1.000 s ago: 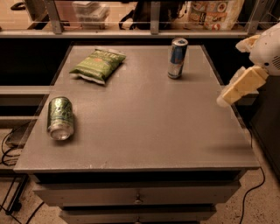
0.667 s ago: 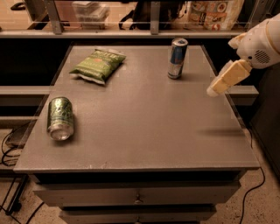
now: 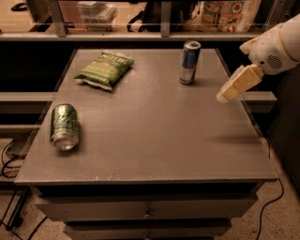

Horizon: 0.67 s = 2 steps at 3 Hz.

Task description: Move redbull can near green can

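The redbull can (image 3: 189,62) stands upright at the far right of the grey table (image 3: 154,122). The green can (image 3: 64,126) lies on its side near the table's left edge, its silver end facing the front. My gripper (image 3: 226,96) hangs in the air over the table's right edge, to the right of the redbull can and a little nearer than it. It touches nothing. The white arm (image 3: 276,44) comes in from the upper right.
A flat green chip bag (image 3: 105,70) lies at the far left of the table. A shelf with boxes and bags (image 3: 225,14) runs behind the table. Drawers (image 3: 147,211) sit under the tabletop. Cables (image 3: 9,154) lie on the floor at the left.
My gripper has moved to the left, from beside the table's right edge toward the redbull can. Both cans and the bag have stayed put.
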Available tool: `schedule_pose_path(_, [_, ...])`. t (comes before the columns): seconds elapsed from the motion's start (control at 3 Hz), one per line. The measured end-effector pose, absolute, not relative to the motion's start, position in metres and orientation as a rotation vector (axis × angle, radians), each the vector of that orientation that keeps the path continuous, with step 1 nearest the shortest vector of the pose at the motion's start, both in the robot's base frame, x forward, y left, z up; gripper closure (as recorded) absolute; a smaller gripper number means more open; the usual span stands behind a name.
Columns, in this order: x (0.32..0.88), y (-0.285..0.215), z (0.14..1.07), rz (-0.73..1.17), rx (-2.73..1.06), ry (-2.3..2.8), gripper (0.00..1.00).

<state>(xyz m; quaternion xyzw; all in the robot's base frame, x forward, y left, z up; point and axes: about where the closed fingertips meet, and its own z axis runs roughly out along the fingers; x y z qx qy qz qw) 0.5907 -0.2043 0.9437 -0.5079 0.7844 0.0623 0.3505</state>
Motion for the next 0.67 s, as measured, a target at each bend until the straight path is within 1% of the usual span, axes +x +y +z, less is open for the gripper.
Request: schedule_pose_path(0.67, [0.638, -0.158, 0.923, 0.319, -1.225, 1.937, 0.00])
